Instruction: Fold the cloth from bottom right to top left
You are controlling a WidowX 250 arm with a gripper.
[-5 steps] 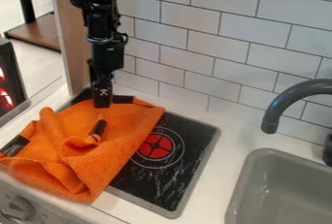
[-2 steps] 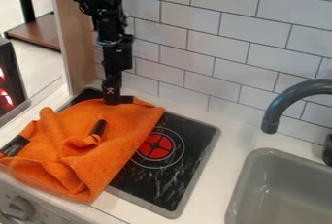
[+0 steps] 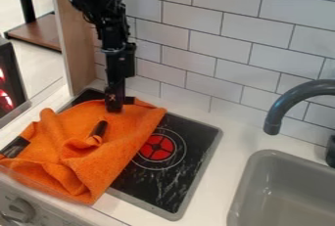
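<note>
- One black gripper [image 3: 114, 104] hangs down in the upper left of the frame, at the end of the black robot arm [image 3: 103, 12] that comes in from the top edge.
- Whether the gripper is open or closed cannot be told from this angle, nor whether it grips any of the fabric.
- Its tip overlaps the upper part of the orange cloth [image 3: 134, 127], just left of a black corner patch [image 3: 130, 101]; whether it touches the cloth or hangs just above it is unclear.
- The orange cloth lies rumpled across the left and lower left of the frame, covering much of the black cooktop [image 3: 186, 176].
- A second black patch [image 3: 99, 128] stands out near the middle of the cloth, on a bunched fold below the gripper, and a third [image 3: 14, 146] lies at its left end.
- Wrinkles gather in the cloth's lower left part, while its right side lies smoother and slants down toward the bottom of the frame.
- Right of the cloth, the cooktop shows a red burner [image 3: 157, 147] with pale rings around it.
- The white desk [image 3: 226, 159] runs between the cooktop and the grey sink [image 3: 288, 195] in the lower right.
- A dark curved faucet [image 3: 281, 108] reaches in from the right edge, in front of white wall tiles [image 3: 222, 24].
</note>
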